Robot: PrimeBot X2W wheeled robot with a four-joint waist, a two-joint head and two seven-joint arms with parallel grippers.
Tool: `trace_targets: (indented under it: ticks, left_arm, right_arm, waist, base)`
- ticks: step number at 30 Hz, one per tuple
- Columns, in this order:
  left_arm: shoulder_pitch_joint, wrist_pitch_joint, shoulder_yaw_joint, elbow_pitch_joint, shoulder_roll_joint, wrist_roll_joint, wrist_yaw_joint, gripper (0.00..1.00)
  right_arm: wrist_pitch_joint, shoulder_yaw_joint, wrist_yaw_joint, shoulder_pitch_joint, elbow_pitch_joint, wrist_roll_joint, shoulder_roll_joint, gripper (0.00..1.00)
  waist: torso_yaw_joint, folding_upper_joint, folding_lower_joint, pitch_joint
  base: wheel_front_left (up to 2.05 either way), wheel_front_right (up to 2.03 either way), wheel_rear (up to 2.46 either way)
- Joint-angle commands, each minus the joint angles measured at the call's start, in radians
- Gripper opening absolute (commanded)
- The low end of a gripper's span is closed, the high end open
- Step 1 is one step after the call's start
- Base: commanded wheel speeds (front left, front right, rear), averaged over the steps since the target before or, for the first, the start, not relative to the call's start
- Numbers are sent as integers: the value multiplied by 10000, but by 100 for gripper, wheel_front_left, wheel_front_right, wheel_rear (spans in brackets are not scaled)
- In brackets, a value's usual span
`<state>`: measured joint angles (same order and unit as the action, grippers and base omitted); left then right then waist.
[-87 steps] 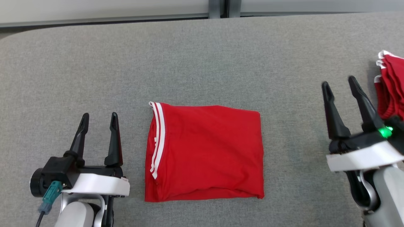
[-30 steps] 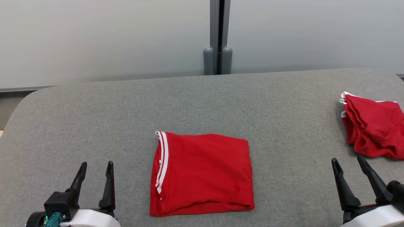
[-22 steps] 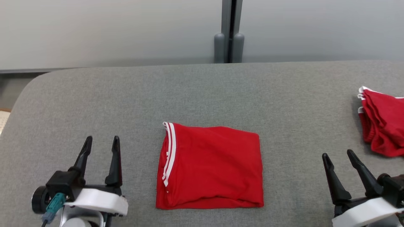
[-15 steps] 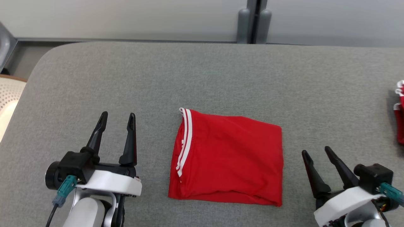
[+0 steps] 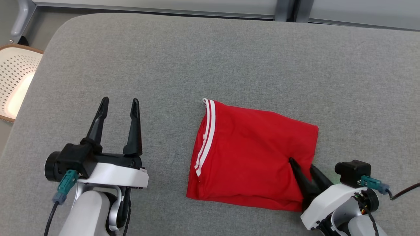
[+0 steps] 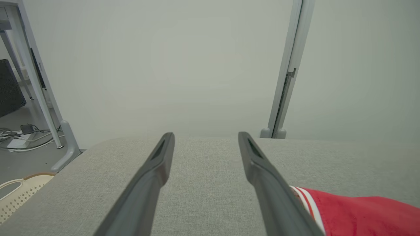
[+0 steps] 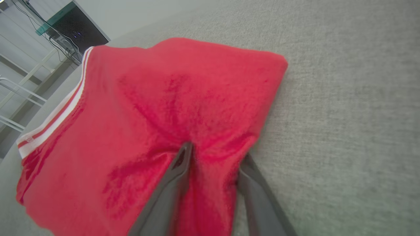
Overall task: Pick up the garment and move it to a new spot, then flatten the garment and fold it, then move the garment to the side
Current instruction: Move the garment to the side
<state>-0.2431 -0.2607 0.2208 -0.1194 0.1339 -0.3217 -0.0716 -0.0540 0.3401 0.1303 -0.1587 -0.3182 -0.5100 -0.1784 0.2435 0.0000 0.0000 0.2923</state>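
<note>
On the far left, a pale basket (image 5: pixel 13 78) with little holes sits beside the gray table (image 5: pixel 197 49).

Next comes the left gripper (image 5: pixel 119 99). Its two fingers are spread wide and there is nothing between them. It sits above the table, to the left of the garment and not touching it. It looks the same as it did a moment ago.

The red garment (image 5: pixel 249 157) lies in the middle of the table. It is folded into a neat square with white stripes on its left edge. It lies folded the same way as before. The whole picture has slid over, but that is because the head camera turned.

The big change is on the right. A moment ago the right gripper (image 5: pixel 301 163) was off to the right of the garment, with its fingers wide. Now it has reached the near right corner of the garment. A bunch of red cloth sits between its fingers, and they are closer together than before. I cannot tell if they are squeezing tight yet.

So I think the folding is done, and the last job is starting: moving the garment to the side.

Counting: one basket, one table, one garment, two grippers.
</note>
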Motion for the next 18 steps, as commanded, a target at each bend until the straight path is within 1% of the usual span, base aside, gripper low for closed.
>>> trace_targets:
  ticks: [1,3,6,8,12,15,18]
  left_arm:
    - [-171,-45,-66,138,36,147,60,100]
    - [-160,-46,-90,198,66,177,65,100]
    - [-120,-47,-201,415,153,298,4,100]
    - [-66,-48,-250,598,255,374,-55,100]
    - [-15,15,-275,999,451,496,-93,100]
    - [-52,200,-253,1308,613,590,-135,100]
    - [-212,356,-166,1597,657,640,-131,100]
  right_arm:
    - [-133,386,7,457,-579,-182,170,0]
    - [-29,384,5,376,-488,-110,103,0]
    - [189,533,4,124,-220,65,-160,0]
    - [275,602,-8,-76,-10,-60,-332,0]
    - [436,770,-10,-398,373,-74,-887,0]
    - [479,697,-8,-561,558,-64,-1469,0]
    - [483,370,-5,-759,713,-23,-2078,0]
  waist:
    - [-166,0,0,22]
    - [-263,0,0,43]
    - [-765,0,0,104]
    - [-1265,0,0,168]
    - [-2457,0,0,299]
    - [-3331,0,0,392]
    - [-3982,0,0,571]
  base:
    - [0,0,0]
    - [0,0,0]
    - [0,0,0]
    - [0,0,0]
    - [0,0,0]
    - [0,0,0]
    - [0,0,0]
